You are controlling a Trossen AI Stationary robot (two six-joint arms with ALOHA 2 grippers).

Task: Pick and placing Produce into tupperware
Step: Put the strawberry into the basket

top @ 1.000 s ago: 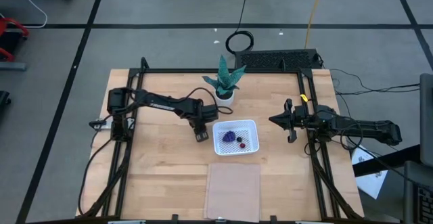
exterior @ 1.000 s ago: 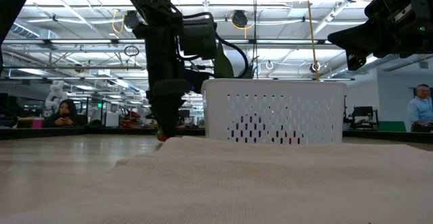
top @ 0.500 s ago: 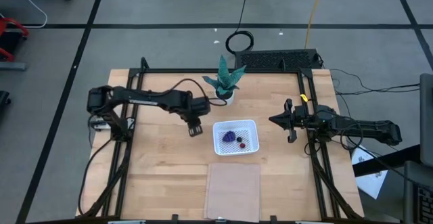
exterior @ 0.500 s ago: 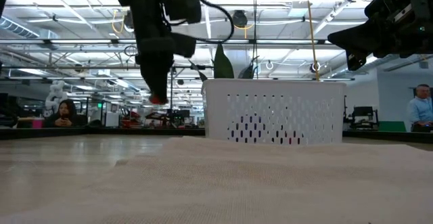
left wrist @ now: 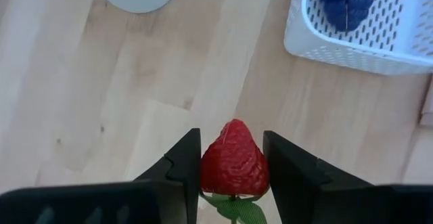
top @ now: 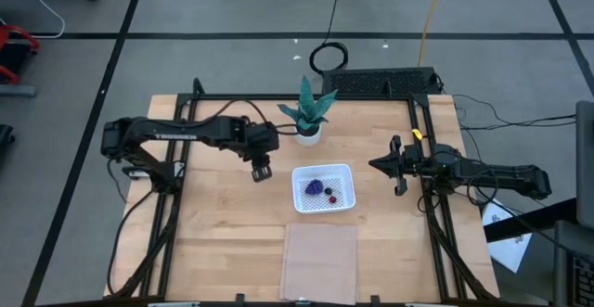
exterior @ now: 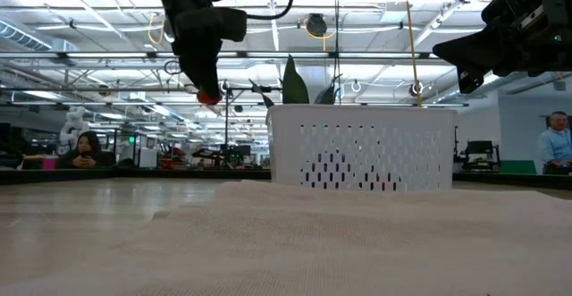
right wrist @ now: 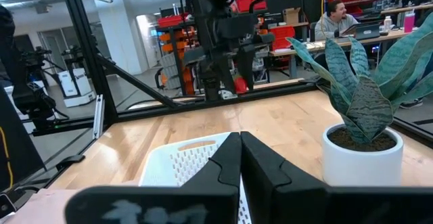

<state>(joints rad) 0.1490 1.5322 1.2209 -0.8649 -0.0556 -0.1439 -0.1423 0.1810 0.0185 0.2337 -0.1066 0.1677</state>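
Over the last second the left gripper (top: 261, 170) has been lifted from the surface (top: 213, 242) just beside the tupperware (top: 324, 188) and drawn back toward the left, away from the container. In the low view it now hangs well above the container rim, where a second ago it was down at surface level. The strawberry (left wrist: 233, 160) has been carried up with it, so the pick is judged complete and the transfer over the tupperware is still to be made.

The left gripper is partly closed, clamped on the strawberry: in the left wrist view the red body is pinched between both fingers (left wrist: 181, 163), tip pointing outward, green leaf toward the wrist. Nothing else is touched.

In the tupperware three pieces are seen lying: the purple grape cluster (top: 315, 186), a small dark red fruit (top: 330, 198) and a small blackish fruit (top: 327, 191).

The right gripper (top: 397, 169) is held fully closed and empty, waiting off the container's right side. The potted plant (top: 307, 112) stands behind the container, untouched.
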